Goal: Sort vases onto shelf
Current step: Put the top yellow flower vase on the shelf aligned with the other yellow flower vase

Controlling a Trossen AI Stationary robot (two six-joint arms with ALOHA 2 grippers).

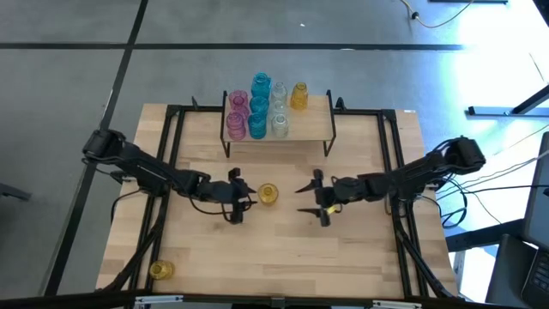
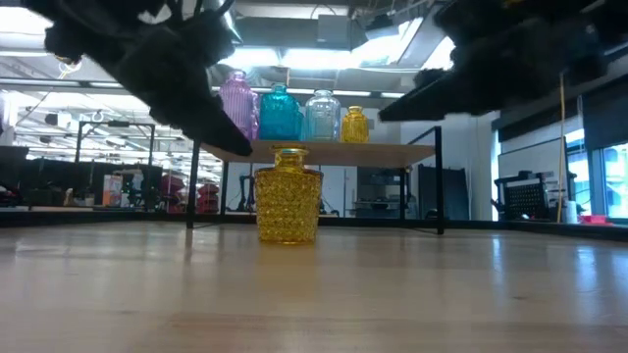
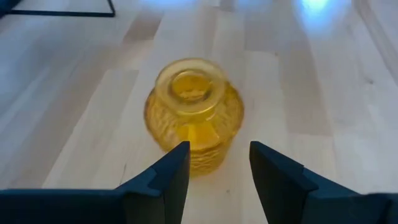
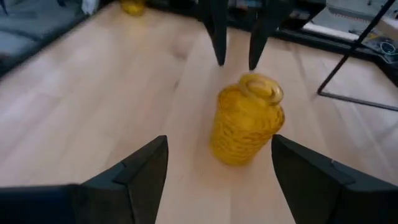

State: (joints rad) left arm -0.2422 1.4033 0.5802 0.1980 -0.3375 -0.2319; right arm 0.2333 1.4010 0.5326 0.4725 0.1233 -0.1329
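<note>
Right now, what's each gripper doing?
Left gripper: open, empty, just short of the yellow vase.
Right gripper: open, empty, facing that vase from the other side.

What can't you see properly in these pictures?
- Back vases on the shelf: low view, front vases cover them.
- Corner yellow vase: high view, too small for detail.
- Left claw: low view, blurred and cut off at top.
- Middle yellow vase: right wrist view, blurred.
</note>
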